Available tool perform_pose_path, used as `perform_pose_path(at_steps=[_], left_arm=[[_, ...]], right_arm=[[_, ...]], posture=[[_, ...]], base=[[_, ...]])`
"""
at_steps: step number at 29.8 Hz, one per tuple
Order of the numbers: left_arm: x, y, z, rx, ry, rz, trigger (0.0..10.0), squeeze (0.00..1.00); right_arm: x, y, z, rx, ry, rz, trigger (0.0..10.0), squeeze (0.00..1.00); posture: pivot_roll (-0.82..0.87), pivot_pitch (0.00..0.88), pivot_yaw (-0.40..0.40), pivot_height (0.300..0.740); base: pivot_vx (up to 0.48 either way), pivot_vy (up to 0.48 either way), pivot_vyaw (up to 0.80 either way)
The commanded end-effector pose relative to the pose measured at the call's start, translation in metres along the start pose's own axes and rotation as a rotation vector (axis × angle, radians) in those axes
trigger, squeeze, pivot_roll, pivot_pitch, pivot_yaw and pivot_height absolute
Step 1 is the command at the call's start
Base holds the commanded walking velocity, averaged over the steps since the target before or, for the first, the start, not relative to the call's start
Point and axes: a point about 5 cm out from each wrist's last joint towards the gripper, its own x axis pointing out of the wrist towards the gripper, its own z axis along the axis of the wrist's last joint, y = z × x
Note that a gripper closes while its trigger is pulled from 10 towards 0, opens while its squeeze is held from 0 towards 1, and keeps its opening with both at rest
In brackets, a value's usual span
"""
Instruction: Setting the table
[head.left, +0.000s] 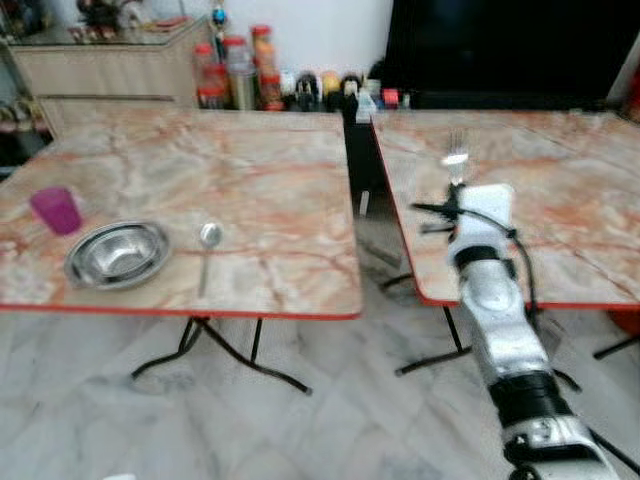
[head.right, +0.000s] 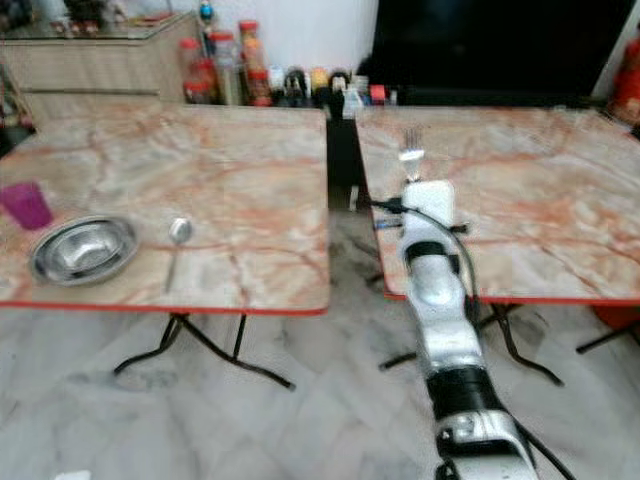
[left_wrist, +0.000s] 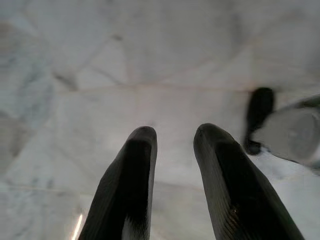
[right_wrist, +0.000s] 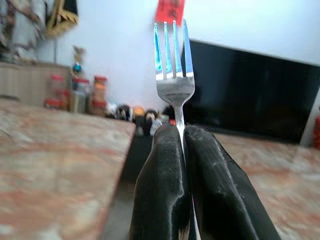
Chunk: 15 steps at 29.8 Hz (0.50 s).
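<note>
Over the right desk (head.left: 560, 200), the right claw (right_wrist: 181, 150) is clamped on a fork (right_wrist: 173, 70), tines up, likely for carrying to the bowl (head.left: 117, 253) and spoon (head.left: 207, 250) setting; left claw (left_wrist: 175, 150) hangs apart

A row of bottles and jars (head.left: 240, 70), several with red lids, stood at about table height against the white wall (head.left: 320, 30) behind the 2 counters. To their right sat a cluster of small toy figures (head.left: 325, 90). A large black screen (head.left: 510, 45) filled the wall space beyond the right-hand counter. A pale wooden sideboard (head.left: 110, 70) with a glass top stood at the far left, small items on it too blurred to tell. A red paper decoration (right_wrist: 169, 10) hung on the wall above the screen. The floor (head.left: 330, 400) was pale grey marble tile with faint veining. Black folding legs (head.left: 225, 355) showed under the left counter.
</note>
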Motion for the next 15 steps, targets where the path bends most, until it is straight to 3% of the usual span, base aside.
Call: perform_pose_path(at_steps=[1,4,12,15], left_arm=[[0.0,-0.005,0.0,-0.004,0.004,-0.011,10.0,0.0],[0.0,-0.005,0.0,0.001,0.002,-0.01,10.0,0.0],[0.0,-0.005,0.0,0.001,0.001,-0.009,10.0,0.0],[0.0,-0.005,0.0,0.001,0.001,-0.009,10.0,0.0]], right_arm=[[0.0,-0.014,0.0,-0.014,-0.007,-0.035,10.0,0.0],[-0.003,-0.03,-0.002,-0.092,-0.052,-0.043,10.0,0.0],[-0.008,-0.034,-0.012,-0.112,-0.046,-0.053,10.0,0.0],[-0.009,-0.035,-0.016,-0.058,-0.023,-0.075,10.0,0.0]], posture=[[0.04,0.0,-0.007,0.732],[0.04,0.0,0.001,0.732],[0.04,0.0,0.002,0.732],[0.04,0.0,0.002,0.732]], base=[[0.0,0.48,0.0],[0.0,0.48,0.0],[0.0,0.48,0.0],[0.0,0.48,0.0]])
